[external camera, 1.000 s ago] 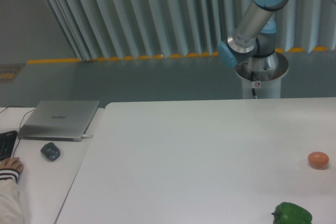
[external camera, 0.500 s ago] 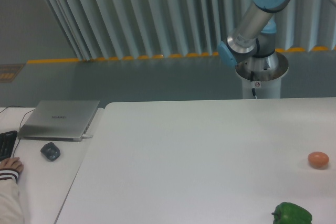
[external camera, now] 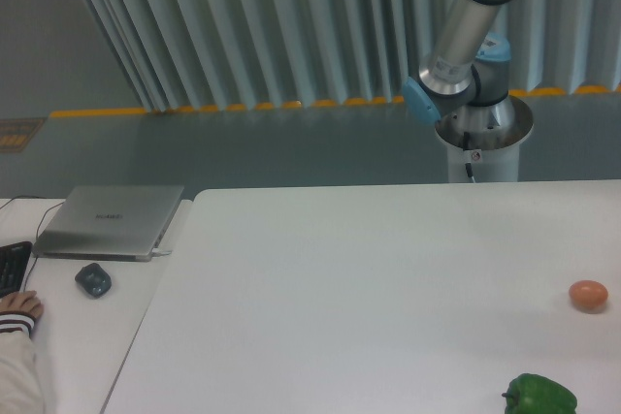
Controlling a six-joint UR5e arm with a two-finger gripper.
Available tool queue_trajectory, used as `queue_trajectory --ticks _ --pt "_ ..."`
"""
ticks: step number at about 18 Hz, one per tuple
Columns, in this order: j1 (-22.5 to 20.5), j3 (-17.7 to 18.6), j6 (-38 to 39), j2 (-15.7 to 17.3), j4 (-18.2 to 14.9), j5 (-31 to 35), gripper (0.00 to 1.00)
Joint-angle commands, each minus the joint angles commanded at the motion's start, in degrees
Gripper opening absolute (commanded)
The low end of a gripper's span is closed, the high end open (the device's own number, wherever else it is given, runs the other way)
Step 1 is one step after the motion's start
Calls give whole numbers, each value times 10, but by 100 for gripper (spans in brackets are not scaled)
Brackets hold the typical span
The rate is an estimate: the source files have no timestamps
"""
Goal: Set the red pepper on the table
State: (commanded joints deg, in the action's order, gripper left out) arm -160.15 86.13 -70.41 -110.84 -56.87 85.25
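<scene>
Arm now steeper above table

- the robot arm runs out of the picture at the top right, so its far end and the gripper are out of view; whether the jaws are open or shut cannot be told.
- the red pepper does not show anywhere in the picture.
- the green pepper at the near right is cut by the bottom edge.
- the table is cut off at the right and near edges.
- a person's hand and sleeve at the near left are cut by the left edge.
- the keyboard shows only a corner at the left edge.
</scene>
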Motion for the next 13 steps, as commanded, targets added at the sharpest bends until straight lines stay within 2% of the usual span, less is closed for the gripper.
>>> queue_trajectory --ticks 4,8,11,13 --pt "53 25 49 27 -2 3 11" --pt "94 71 55 56 -2 5 11" --pt "121 104 54 64 -1 16 11" --pt "148 128 54 58 1 53 11"
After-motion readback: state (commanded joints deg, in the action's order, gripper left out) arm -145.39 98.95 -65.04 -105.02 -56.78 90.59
